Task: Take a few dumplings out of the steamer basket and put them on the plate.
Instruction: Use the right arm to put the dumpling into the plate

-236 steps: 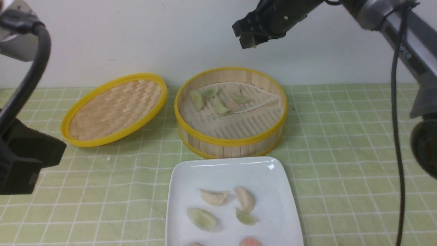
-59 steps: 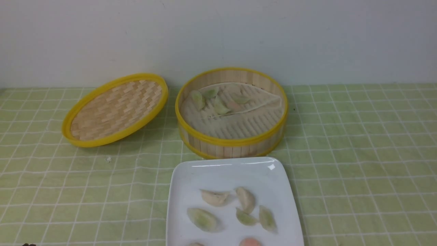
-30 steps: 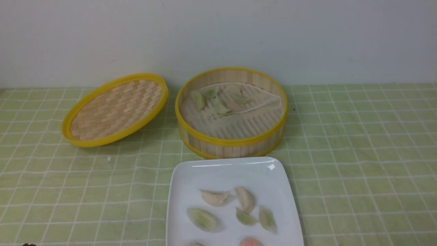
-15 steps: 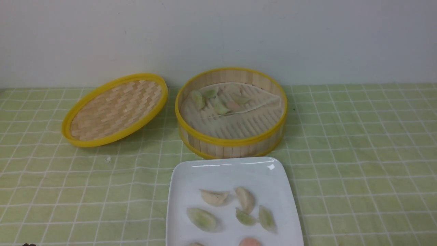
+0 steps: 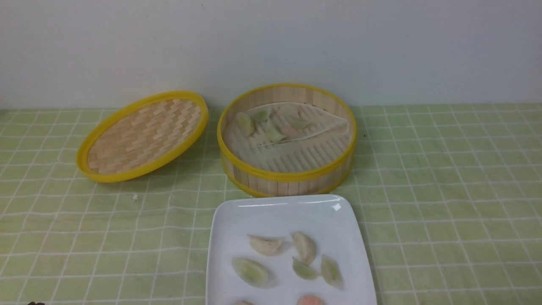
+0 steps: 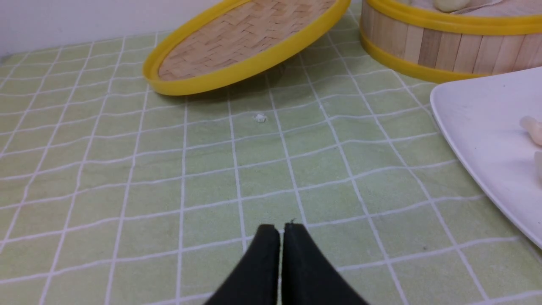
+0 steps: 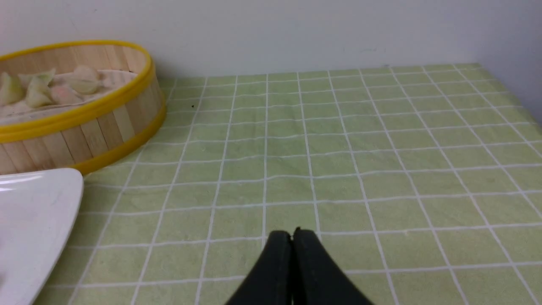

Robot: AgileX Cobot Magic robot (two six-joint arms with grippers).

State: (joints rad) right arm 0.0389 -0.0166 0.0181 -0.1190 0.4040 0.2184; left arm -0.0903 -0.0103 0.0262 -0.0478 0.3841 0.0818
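Note:
The steamer basket (image 5: 287, 176) stands at the table's middle back, with several pale green and pinkish dumplings (image 5: 273, 134) on its white liner. The white plate (image 5: 279, 212) lies just in front of it and holds several dumplings (image 5: 266, 245), cream, green and one pinkish-orange. Both arms are out of the front view. My left gripper (image 6: 280, 228) is shut and empty, low over the cloth left of the plate (image 6: 478, 123). My right gripper (image 7: 291, 232) is shut and empty, over the cloth right of the basket (image 7: 84, 118) and plate (image 7: 38, 212).
The shallow woven lid (image 5: 142, 135) leans tilted to the left of the basket, also in the left wrist view (image 6: 245, 42). A small white crumb (image 5: 134, 197) lies on the green checked cloth. A white wall runs along the table's back edge.
Both arms have left the front view since the oldest frame, and one more green dumpling lies on the plate. Over the last two seconds nothing has moved.

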